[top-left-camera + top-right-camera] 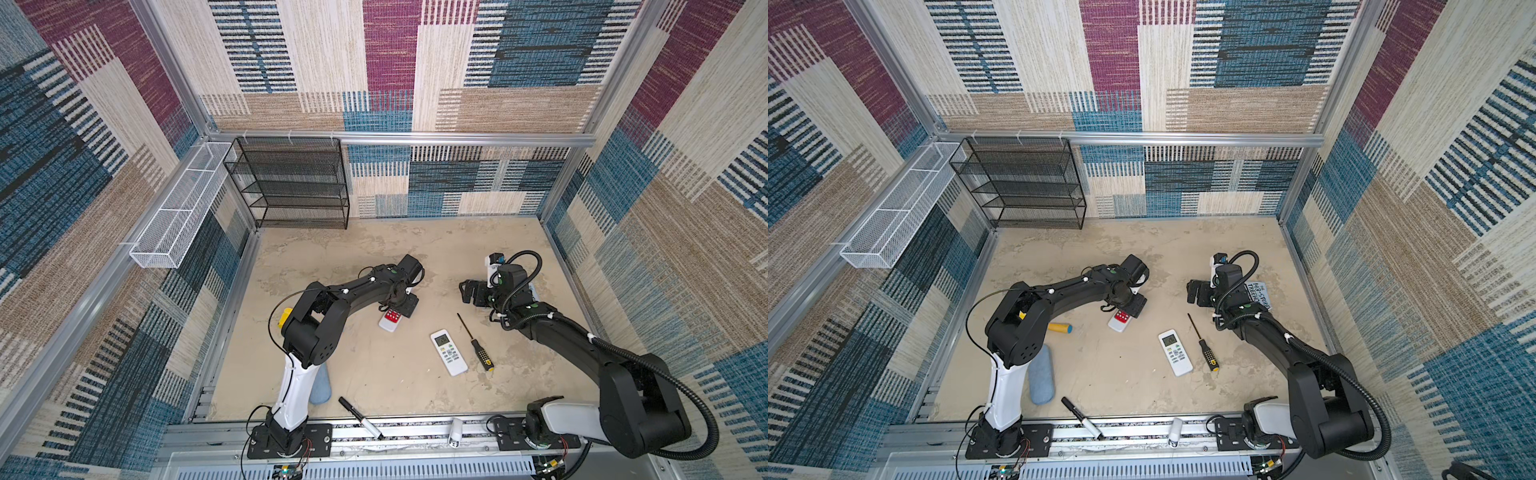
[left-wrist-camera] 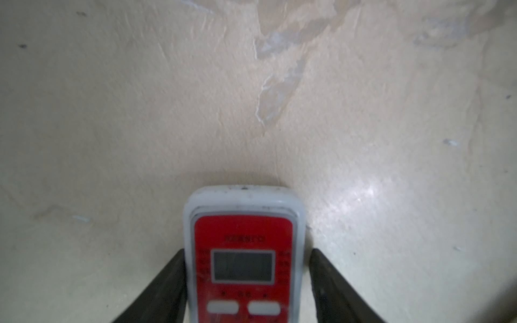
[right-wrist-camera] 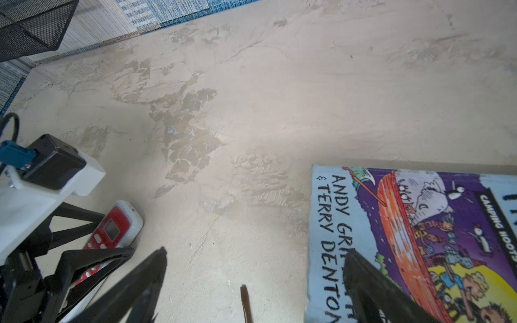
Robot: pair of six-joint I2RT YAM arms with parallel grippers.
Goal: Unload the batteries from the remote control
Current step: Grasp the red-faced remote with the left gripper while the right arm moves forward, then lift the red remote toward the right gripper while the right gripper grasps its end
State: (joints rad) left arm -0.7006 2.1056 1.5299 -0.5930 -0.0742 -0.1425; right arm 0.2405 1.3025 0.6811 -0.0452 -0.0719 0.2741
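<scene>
Tabletop rig: the red remote (image 2: pixel 243 279) is lying face up on the table (image 1: pixel 353 374), back and to the left of the white remote (image 1: pixel 449 352), its screen end poking out past the left gripper (image 2: pixel 247 251). The gripper's two black fingers (image 2: pixel 167 285) are straddling the remote's long sides, partly spread. One appears to be touching the casing's edge and the other is standing a sliver clear, so nothing is being clamped. The remote's underside, and the batteries, are hidden from every camera. Back and to the right of the white remote, beyond the screwdriver (image 1: pixel 476 343) lying just beside it, the right gripper (image 3: pixel 256 251) is hovering, spread wide and holding nothing, one finger hanging over a corner of a picture book (image 3: pixel 419 223).
</scene>
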